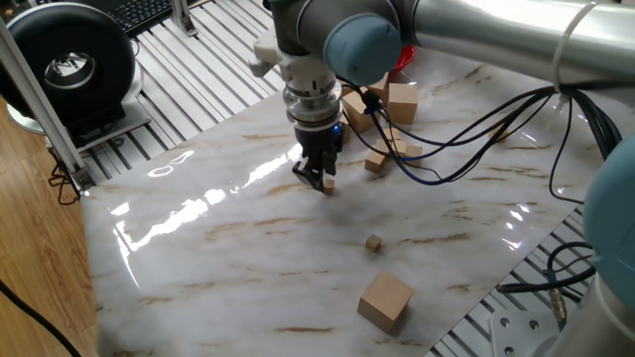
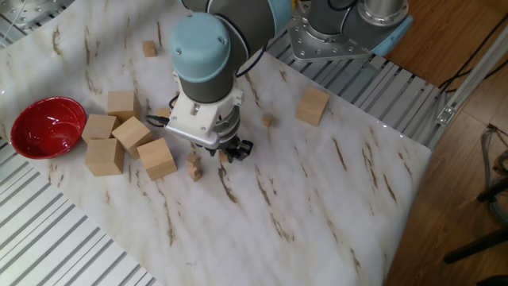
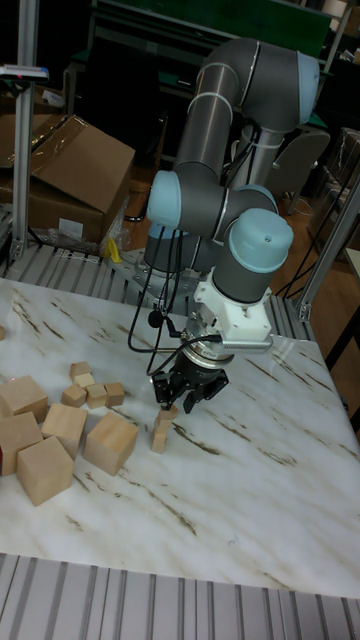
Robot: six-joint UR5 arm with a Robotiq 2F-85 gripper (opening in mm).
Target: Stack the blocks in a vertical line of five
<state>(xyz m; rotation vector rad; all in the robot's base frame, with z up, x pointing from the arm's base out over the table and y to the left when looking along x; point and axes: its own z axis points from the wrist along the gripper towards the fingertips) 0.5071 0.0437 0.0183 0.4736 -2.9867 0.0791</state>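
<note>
Currently the gripper (image 1: 317,178) is sitting low over the marble table (image 1: 248,248), fingers straddling a tiny block (image 1: 327,186); can't tell whether the jaws are actually clamping it. Another tiny block (image 1: 373,242) is lying alone mid-table, well apart from the gripper. In the other fixed view a short pile of small blocks (image 2: 194,165) is standing just beside the gripper. Large cubes (image 2: 157,157) are clustering near the red bowl (image 2: 46,127).
</note>
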